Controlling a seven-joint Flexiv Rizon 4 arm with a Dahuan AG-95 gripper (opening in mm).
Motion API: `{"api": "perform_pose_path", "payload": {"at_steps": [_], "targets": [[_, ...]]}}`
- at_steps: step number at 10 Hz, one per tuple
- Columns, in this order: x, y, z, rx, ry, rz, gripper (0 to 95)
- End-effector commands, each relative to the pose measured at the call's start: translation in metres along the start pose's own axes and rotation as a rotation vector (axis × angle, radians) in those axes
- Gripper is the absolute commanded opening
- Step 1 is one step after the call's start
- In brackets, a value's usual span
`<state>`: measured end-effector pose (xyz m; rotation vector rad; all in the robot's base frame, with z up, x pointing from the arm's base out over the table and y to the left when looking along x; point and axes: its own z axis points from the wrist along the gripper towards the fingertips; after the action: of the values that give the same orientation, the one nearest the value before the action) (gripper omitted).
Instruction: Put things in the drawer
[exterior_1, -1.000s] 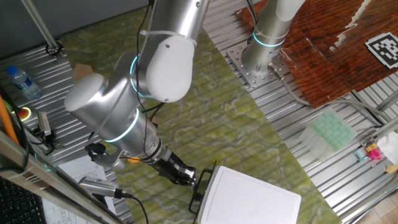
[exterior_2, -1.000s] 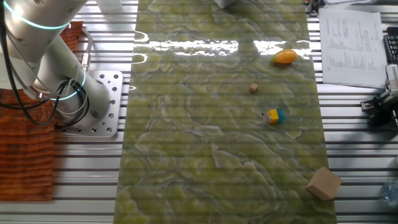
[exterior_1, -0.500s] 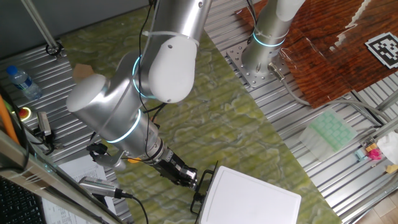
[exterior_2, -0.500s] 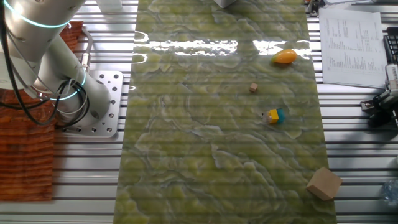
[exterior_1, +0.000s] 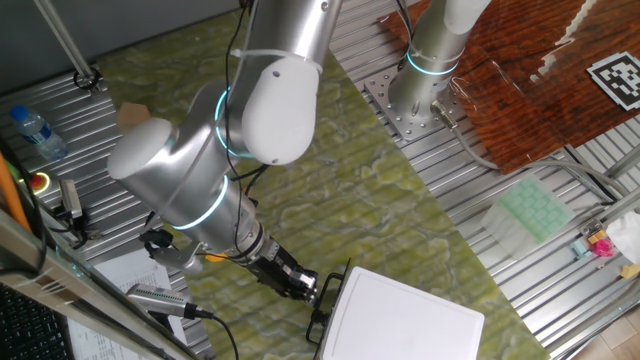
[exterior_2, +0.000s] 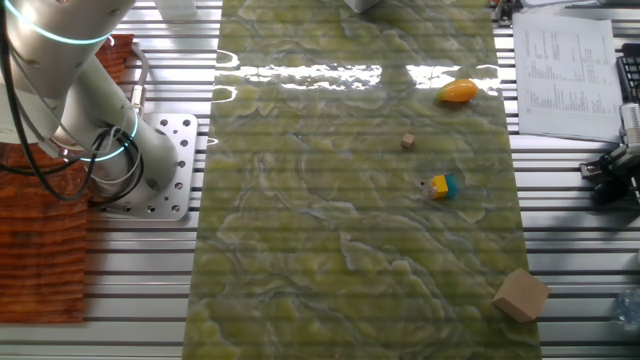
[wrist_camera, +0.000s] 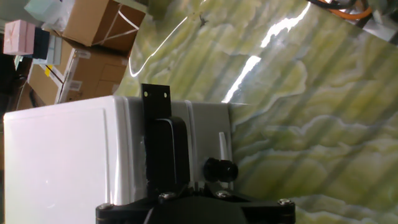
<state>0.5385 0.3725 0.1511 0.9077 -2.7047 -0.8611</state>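
Observation:
The white cabinet (exterior_1: 405, 320) stands at the near edge of the green mat, its drawer closed. My gripper (exterior_1: 303, 284) is right at the drawer's black bar handle (exterior_1: 326, 292). In the hand view the cabinet (wrist_camera: 62, 162) fills the left side. The handle (wrist_camera: 157, 99) runs down into my gripper (wrist_camera: 193, 168), whose dark fingers blend with it. In the other fixed view the mango-shaped fruit (exterior_2: 458, 92), the tiny brown cube (exterior_2: 408, 141) and the yellow-and-teal block (exterior_2: 439, 186) lie on the mat. The orange ball is out of view.
A tan cardboard block (exterior_2: 520, 294) sits near a mat corner. A water bottle (exterior_1: 38, 131) lies on the ribbed table at the left. A pale green tray (exterior_1: 535, 212) lies at the right. The robot base (exterior_1: 425, 95) is bolted beside the mat.
The arm shifted very slightly a second ago and has been still since. The toys have not moved and the drawer has stayed closed.

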Motion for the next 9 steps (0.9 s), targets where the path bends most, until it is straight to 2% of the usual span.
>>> {"api": "perform_pose_path", "payload": {"at_steps": [1,2,3,4,5,6,7,8,9], "targets": [[0.002,-0.007,-0.009,0.022,0.017,-0.018,0.0],[0.005,-0.016,-0.023,0.058,0.039,-0.022,0.0],[0.010,-0.026,-0.038,0.133,0.034,-0.003,0.0],[0.014,-0.033,-0.048,0.174,0.016,0.013,0.0],[0.021,-0.042,-0.063,0.218,0.007,0.037,0.0],[0.032,-0.052,-0.082,0.258,0.023,0.052,0.0],[0.041,-0.060,-0.095,0.283,0.028,0.083,0.0],[0.055,-0.069,-0.112,0.343,-0.002,0.202,0.0],[0.063,-0.074,-0.120,0.417,-0.044,0.280,0.0]]}}
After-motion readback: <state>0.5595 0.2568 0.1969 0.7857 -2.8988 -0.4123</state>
